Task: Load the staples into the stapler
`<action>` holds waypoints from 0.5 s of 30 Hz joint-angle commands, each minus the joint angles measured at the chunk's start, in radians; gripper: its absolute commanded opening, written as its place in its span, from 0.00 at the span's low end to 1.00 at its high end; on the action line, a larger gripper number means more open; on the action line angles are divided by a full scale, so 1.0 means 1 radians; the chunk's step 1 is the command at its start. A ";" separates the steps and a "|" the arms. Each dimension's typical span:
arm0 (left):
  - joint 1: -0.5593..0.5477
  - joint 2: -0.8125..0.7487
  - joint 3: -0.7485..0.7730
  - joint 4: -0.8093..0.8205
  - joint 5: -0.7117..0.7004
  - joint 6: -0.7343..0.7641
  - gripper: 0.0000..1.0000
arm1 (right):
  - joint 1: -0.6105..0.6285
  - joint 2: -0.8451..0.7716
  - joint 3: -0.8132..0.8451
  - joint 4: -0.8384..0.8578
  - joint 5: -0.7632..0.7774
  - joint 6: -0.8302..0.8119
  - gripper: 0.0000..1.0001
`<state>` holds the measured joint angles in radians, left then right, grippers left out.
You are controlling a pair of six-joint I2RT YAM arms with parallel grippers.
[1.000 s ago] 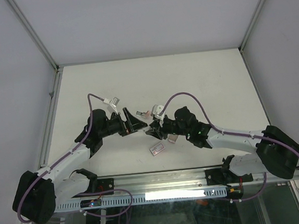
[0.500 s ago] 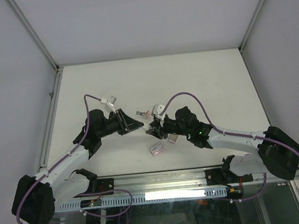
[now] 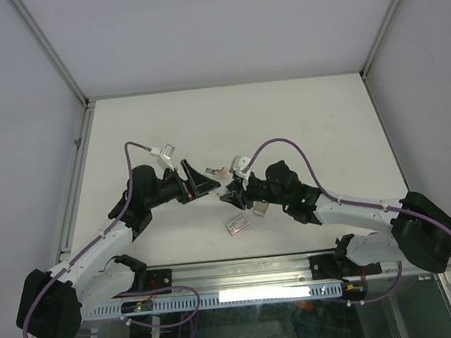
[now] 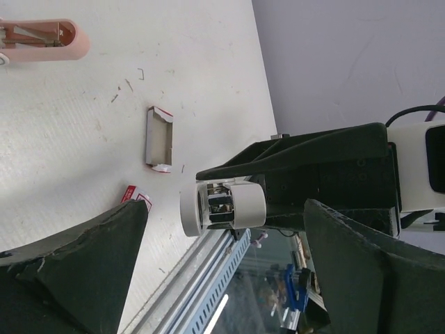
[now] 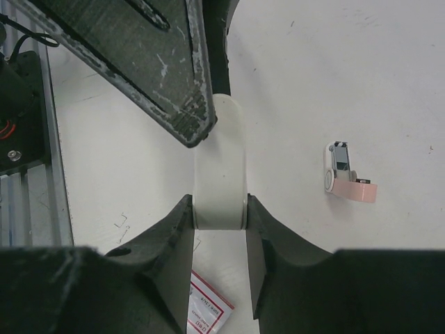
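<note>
My right gripper (image 5: 219,202) is shut on the white half of the stapler (image 5: 220,163) and holds it well above the table. In the left wrist view its open end (image 4: 221,207) shows a metal channel inside. The pink half of the stapler (image 5: 350,184) lies on the table beyond; it also shows in the left wrist view (image 4: 43,40) and the top view (image 3: 219,171). My left gripper (image 3: 203,180) is open, its fingers (image 4: 76,268) either side of the white half without touching it. I cannot make out a separate strip of staples.
The flat red-and-white box (image 3: 237,225) lies near the front edge, just under the right gripper (image 3: 231,192). The grey-brown sleeve (image 3: 259,209) lies beside the right arm and shows in the left wrist view (image 4: 158,138). Loose single staples (image 4: 140,72) are scattered on the table.
My left wrist has rolled and shifted slightly, so its spread fingers now face the white half. The right gripper has barely moved and keeps its hold.
</note>
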<state>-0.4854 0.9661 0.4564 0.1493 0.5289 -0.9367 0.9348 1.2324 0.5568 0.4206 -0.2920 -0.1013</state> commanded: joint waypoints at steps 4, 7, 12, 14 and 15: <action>0.003 -0.089 0.106 -0.110 -0.113 0.132 0.99 | 0.003 -0.077 0.003 0.010 0.106 0.041 0.00; 0.038 -0.123 0.171 -0.212 -0.161 0.213 0.99 | -0.024 -0.081 0.036 -0.110 0.236 0.066 0.00; 0.141 -0.117 0.311 -0.413 -0.221 0.376 0.99 | -0.190 -0.022 0.110 -0.277 0.364 0.129 0.00; 0.188 -0.100 0.357 -0.460 -0.230 0.439 0.99 | -0.261 0.032 0.141 -0.282 0.424 0.131 0.00; 0.204 -0.089 0.378 -0.477 -0.234 0.462 0.99 | -0.290 0.070 0.161 -0.281 0.437 0.132 0.00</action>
<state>-0.3382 0.8608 0.7399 -0.1989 0.3462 -0.6357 0.7460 1.2243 0.6193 0.1749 -0.0086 -0.0120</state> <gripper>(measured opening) 0.987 0.336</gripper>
